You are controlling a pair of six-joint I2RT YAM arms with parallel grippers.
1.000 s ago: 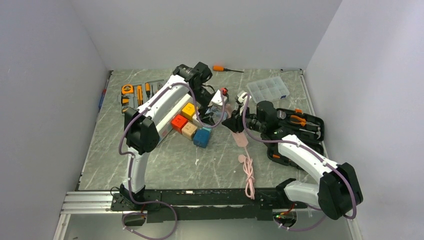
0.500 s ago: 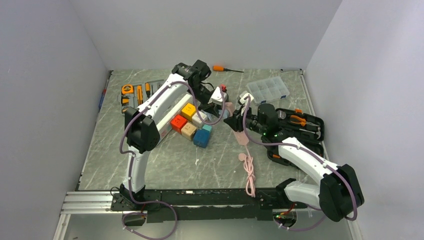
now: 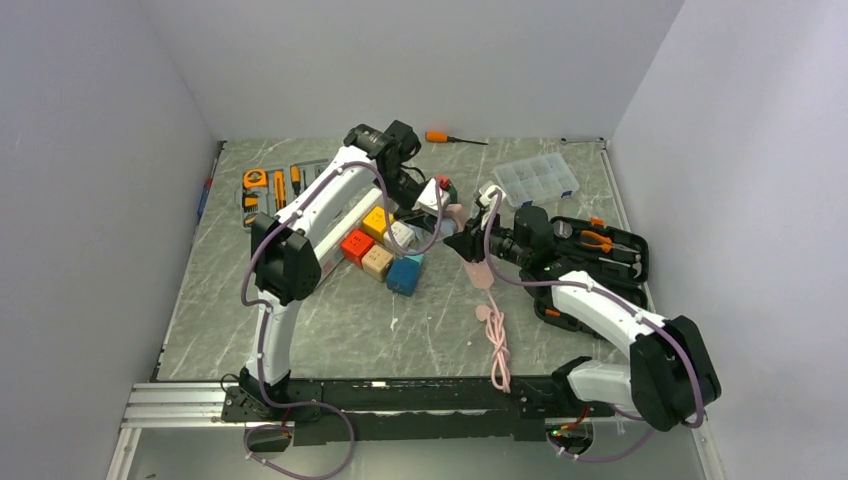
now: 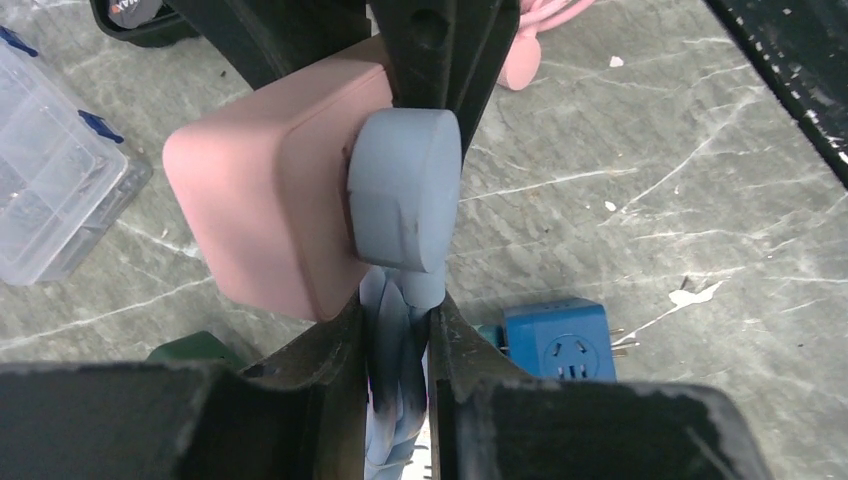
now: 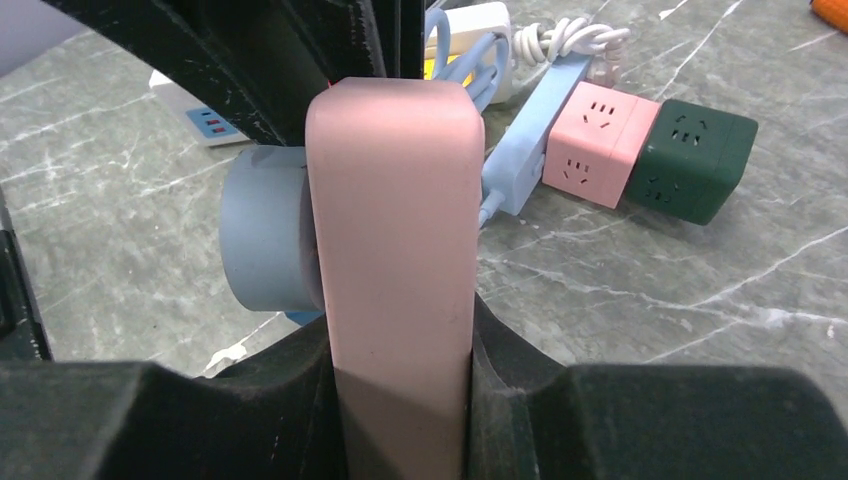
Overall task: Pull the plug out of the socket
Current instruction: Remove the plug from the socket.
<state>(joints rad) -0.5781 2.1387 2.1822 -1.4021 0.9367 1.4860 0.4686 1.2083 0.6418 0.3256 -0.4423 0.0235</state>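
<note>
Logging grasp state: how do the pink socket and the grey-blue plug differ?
The pink socket is a flat rounded slab; the grey-blue plug is a smaller round disc. The right pincer clamps the socket's body; the left pincer clamps the plug's cable. Both are held, plug seated in socket.

The top camera looks down from behind my bases, far off. Wrist cameras stare close along my left fingers (image 4: pixel 320 395) and right fingers (image 5: pixel 265 405); both share the pink socket (image 4: pixel 260 220) and blue plug (image 4: pixel 400 190) between them.
</note>
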